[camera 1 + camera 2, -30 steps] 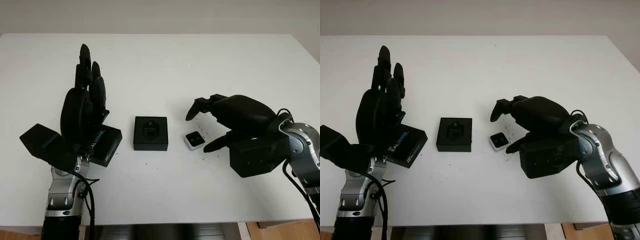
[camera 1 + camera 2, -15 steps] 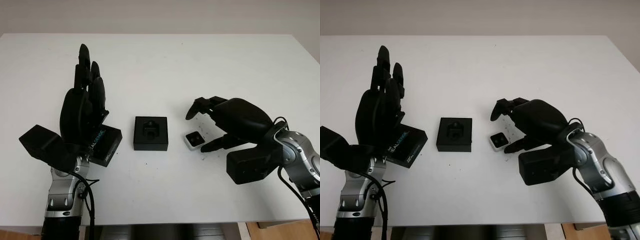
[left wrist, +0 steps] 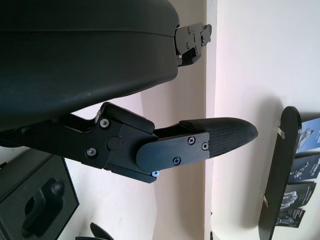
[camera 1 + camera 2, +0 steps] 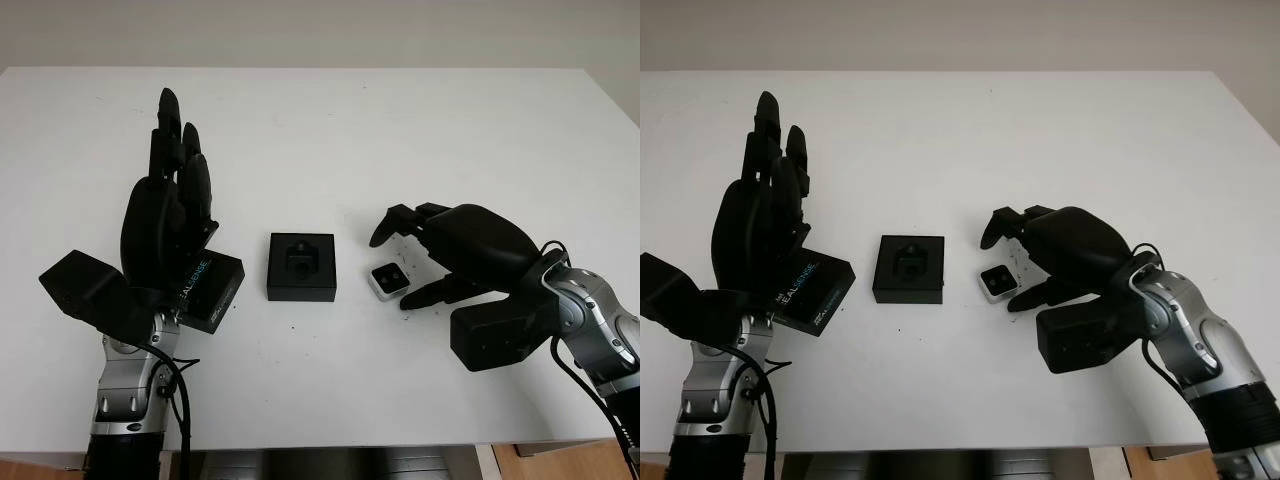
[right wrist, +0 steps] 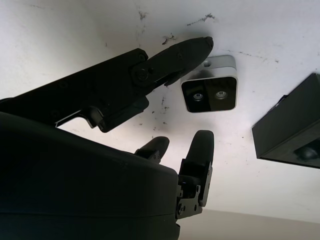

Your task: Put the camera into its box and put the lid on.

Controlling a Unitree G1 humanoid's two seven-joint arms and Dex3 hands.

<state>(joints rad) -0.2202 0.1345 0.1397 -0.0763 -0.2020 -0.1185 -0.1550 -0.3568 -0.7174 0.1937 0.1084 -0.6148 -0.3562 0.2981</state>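
Note:
The small white camera (image 4: 388,279) with a black face lies on the white table, just right of the open black box (image 4: 301,266) with its moulded insert. My right hand (image 4: 402,265) hovers over the camera, open, thumb tip beside it and the other fingers (image 5: 198,147) arched above. In the right wrist view the camera (image 5: 210,93) lies between thumb and fingers, untouched. The black lid (image 4: 206,288) with blue lettering lies left of the box, partly behind my left hand (image 4: 168,200), which is raised upright and open.
The white table (image 4: 330,130) stretches far behind the objects. Small dark scuff marks (image 5: 165,39) dot the surface around the camera. The table's front edge runs close to both forearms.
My right hand has lowered and shifted slightly nearer the camera, its thumb tip now beside it. The left hand, box and lid have not moved.

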